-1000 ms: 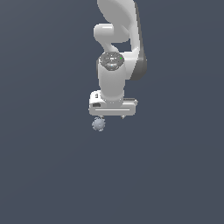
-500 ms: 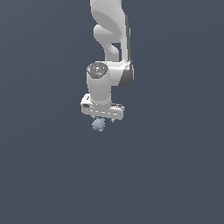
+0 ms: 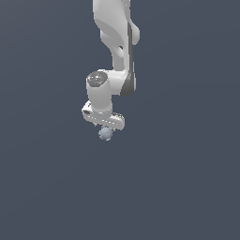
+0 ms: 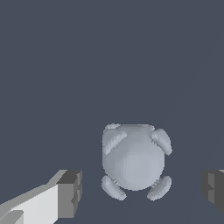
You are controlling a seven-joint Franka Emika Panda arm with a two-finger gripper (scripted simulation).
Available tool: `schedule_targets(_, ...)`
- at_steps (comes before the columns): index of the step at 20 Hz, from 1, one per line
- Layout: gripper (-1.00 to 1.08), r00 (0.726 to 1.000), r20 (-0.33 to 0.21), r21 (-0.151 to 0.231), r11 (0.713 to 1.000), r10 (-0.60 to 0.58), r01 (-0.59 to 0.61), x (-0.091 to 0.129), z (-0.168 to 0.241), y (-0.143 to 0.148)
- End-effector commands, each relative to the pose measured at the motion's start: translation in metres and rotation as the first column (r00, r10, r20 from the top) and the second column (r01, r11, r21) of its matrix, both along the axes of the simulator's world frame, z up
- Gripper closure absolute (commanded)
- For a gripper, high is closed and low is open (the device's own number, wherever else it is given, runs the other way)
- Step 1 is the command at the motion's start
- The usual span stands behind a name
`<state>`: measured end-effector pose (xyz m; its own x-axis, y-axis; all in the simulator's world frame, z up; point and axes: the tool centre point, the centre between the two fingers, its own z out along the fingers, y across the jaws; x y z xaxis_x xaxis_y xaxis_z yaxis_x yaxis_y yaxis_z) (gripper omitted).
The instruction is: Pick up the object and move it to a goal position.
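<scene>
I see the end effector [image 4: 140, 190] spread wide, gripping nothing, with the ball [image 4: 134, 158] resting on the tabletop [image 3: 187, 178] between its fingers [image 4: 69, 194], clear of both. Risk: the ball sits off-centre, so one finger closing first may roll it away.

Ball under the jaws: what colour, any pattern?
Pale grey-blue ball, plain apart from lighter raised bumps around its edge. Clearest in the wrist view.

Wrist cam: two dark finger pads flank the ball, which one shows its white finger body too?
The pad nearer the ball: a white finger body runs off behind it. The other pad is cut by the frame. Neither touches the ball.
</scene>
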<state>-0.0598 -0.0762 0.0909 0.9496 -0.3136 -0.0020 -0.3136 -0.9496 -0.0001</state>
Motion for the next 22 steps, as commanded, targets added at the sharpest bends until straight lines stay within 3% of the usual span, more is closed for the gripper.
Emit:
schedule_targets(1,-0.92,1.000,0.002,-0.001,1.000,-0.008,0.008,-0.001,-0.001,-0.002)
schedule_targets(20,-0.92,1.000,0.002,-0.001,1.000,-0.008,0.008,-0.002,-0.052,-0.002)
schedule_targets(21,1.08,1.000,0.002,-0.001,1.000,-0.008,0.008,-0.002,-0.052,-0.002)
schedule_targets(22,1.08,1.000,0.002,-0.001,1.000,-0.008,0.008,-0.002,-0.052,-0.002)
